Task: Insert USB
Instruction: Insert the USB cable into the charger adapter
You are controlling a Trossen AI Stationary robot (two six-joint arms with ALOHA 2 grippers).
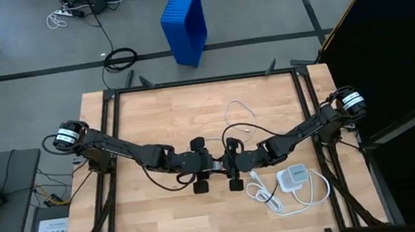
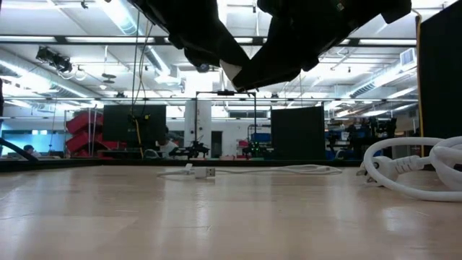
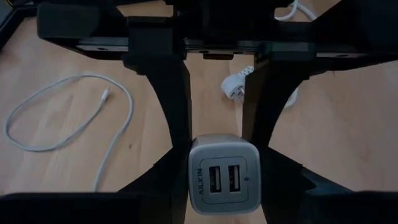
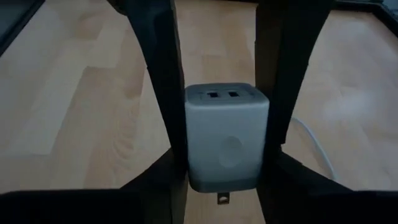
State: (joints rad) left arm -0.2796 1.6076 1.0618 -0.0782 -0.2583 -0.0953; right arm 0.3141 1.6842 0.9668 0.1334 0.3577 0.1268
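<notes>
1. High view: the left gripper (image 1: 206, 163) and right gripper (image 1: 230, 161) meet tip to tip over the centre of the light wooden surface (image 1: 153, 114). The USB, a thin white looped cable (image 1: 239, 118), lies flat between the centre and the far edge, apart from both grippers. A thicker white coiled cord (image 1: 266, 195) and a white rounded-square block (image 1: 295, 176) lie near the right near corner.
2. Low view: the USB's metal plug (image 2: 206, 172) rests on the surface; both grippers hang above it.
3. Left wrist view: a grey two-port charger (image 3: 225, 179) faces the camera. The left jaws grip it.
4. Right wrist view: the right jaws are at the charger's sides, not yet closed on it.
</notes>
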